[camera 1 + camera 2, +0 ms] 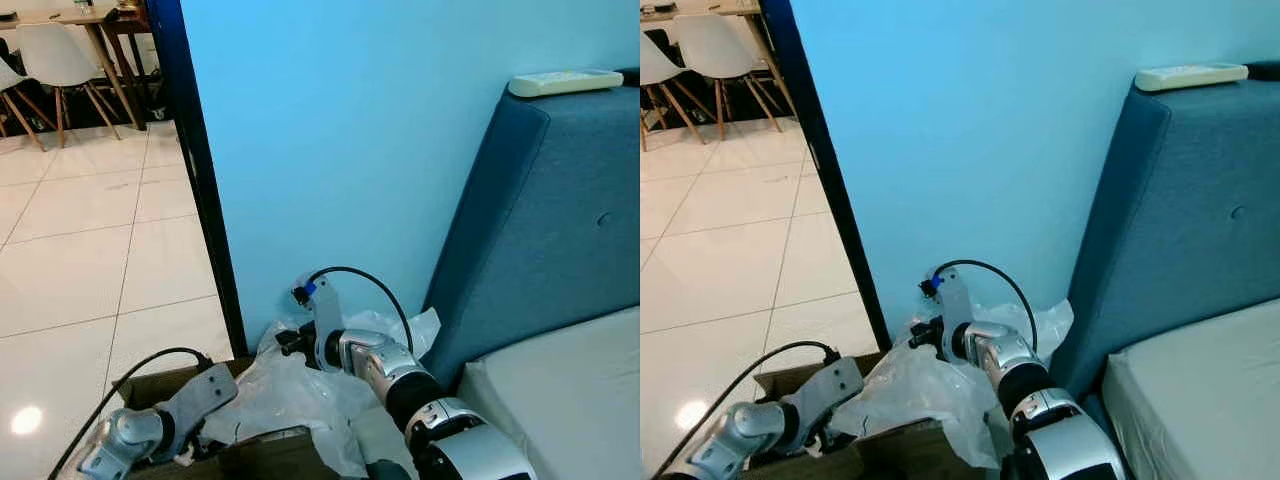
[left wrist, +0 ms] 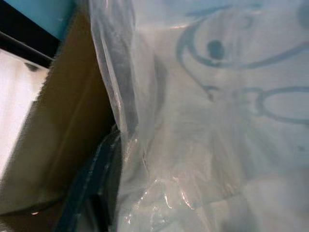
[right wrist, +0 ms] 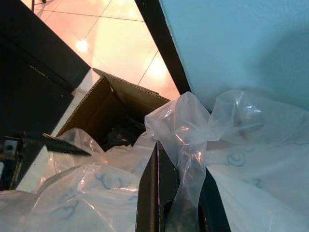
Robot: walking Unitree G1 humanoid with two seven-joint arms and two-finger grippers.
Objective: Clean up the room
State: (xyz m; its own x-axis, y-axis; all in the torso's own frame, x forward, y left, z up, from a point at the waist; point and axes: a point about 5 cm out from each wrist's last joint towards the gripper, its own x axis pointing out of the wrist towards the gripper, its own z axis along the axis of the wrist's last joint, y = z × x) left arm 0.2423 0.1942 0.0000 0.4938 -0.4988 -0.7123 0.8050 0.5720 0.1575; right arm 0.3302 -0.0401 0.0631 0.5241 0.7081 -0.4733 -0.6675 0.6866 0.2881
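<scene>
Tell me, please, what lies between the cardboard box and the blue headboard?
The crumpled clear plastic bag fills that stretch, spilling from the cardboard box toward the blue headboard, with the right gripper pinching it; both eye views show this.

Right gripper (image 3: 178, 203): its two black fingers (image 3: 153, 193) are closed on a gathered fold of clear plastic bag (image 3: 193, 130) that rises between them. More crumpled plastic, printed with faint blue marks, spreads across the foreground. Behind it stands an open cardboard box (image 3: 104, 104), flaps up, on glossy tiled floor (image 3: 120, 38). A dark frame (image 3: 161, 43) edges the light blue wall (image 3: 241, 43).
</scene>
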